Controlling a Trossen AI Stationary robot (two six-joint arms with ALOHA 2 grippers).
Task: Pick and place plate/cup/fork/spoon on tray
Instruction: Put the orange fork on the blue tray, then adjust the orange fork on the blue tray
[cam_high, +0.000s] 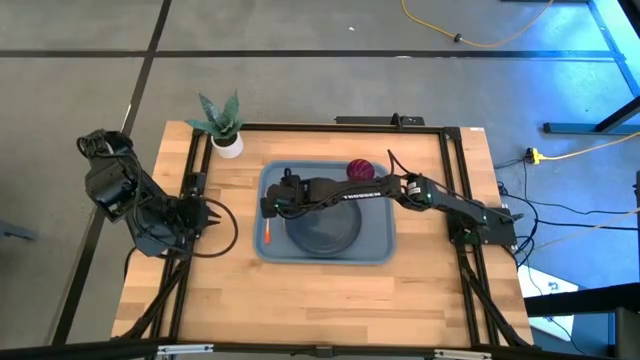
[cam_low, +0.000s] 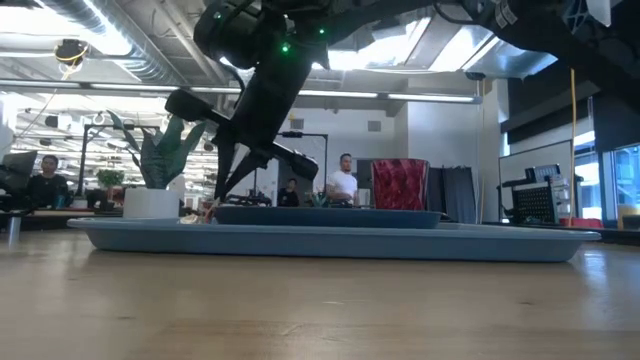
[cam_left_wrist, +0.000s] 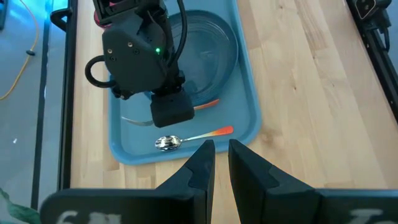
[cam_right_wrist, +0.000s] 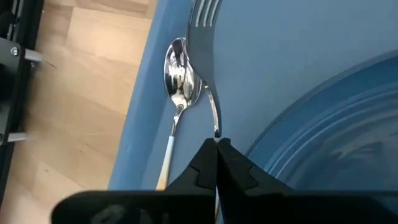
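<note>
The light blue-grey tray (cam_high: 380, 252) lies mid-table with the grey-blue plate (cam_high: 325, 235) in it and the dark red cup (cam_high: 361, 169) at its far edge. The spoon (cam_right_wrist: 177, 74) lies on the tray floor along the tray's left edge, its orange handle (cam_high: 268, 236) toward the near side. My right gripper (cam_high: 272, 205) reaches across the tray to its left side and is shut on the fork (cam_right_wrist: 205, 37), which lies beside the spoon. My left gripper (cam_left_wrist: 221, 152) waits over bare table left of the tray, its fingers a narrow gap apart, empty. My right gripper pinches the fork's thin metal stem (cam_right_wrist: 215, 127) between its two fingers, about where the stem meets the orange handle (cam_left_wrist: 208, 104). The fingers slant down from the table's right side, across the fork. The tines (cam_right_wrist: 204, 9) lie low over the tray floor beside the spoon's bowl; I cannot tell whether they touch it.
A white plant pot (cam_high: 227, 145) with a green plant stands at the far left, beyond the tray. Dark frame rails (cam_high: 190, 200) run along the table's left, right and far sides. Bare wood lies near the front edge (cam_high: 320, 310).
</note>
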